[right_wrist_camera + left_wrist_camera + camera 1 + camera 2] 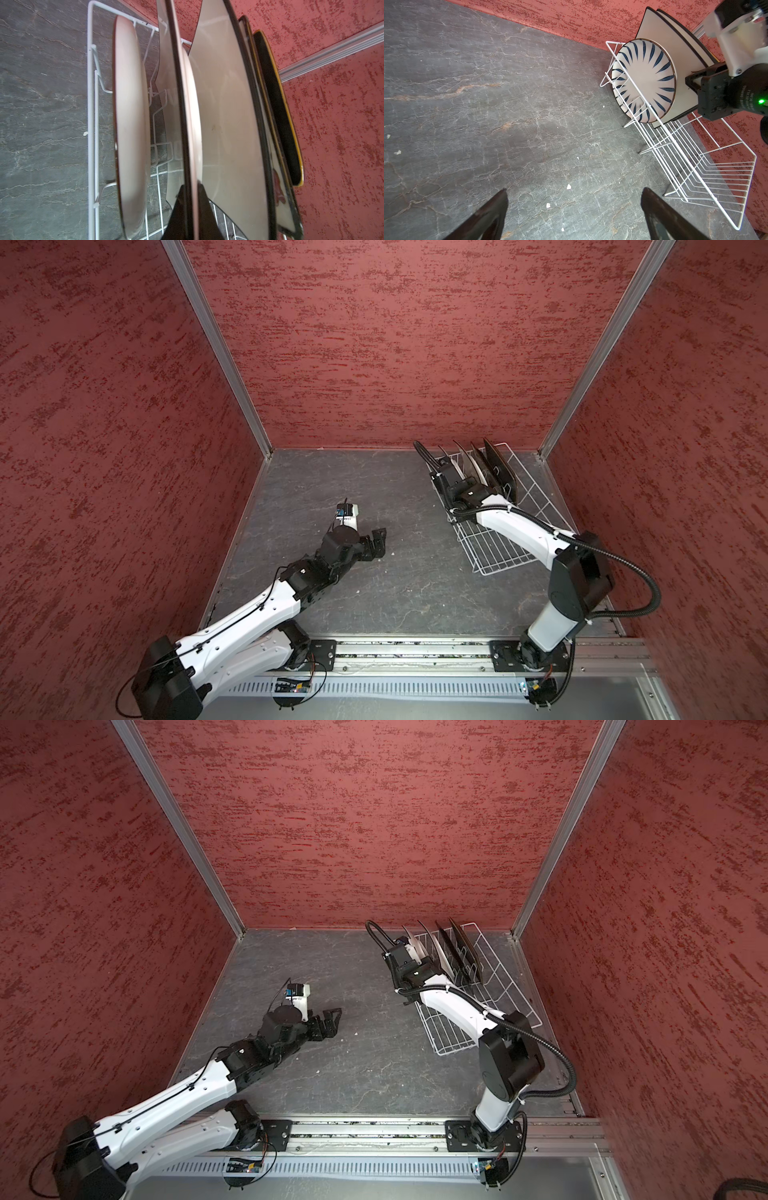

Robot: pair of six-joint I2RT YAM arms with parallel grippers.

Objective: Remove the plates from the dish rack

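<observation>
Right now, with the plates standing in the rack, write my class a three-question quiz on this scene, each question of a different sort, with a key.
1. True or false: the left gripper holds a plate.
2. The right gripper is shut on: A) nothing; B) a cream square plate; C) a cup.
3. How many plates stand in the dish rack?
Key: 1 false, its jaws are open and empty; 2 B; 3 five.

Soft even light; blurry round plate [128, 124]
</observation>
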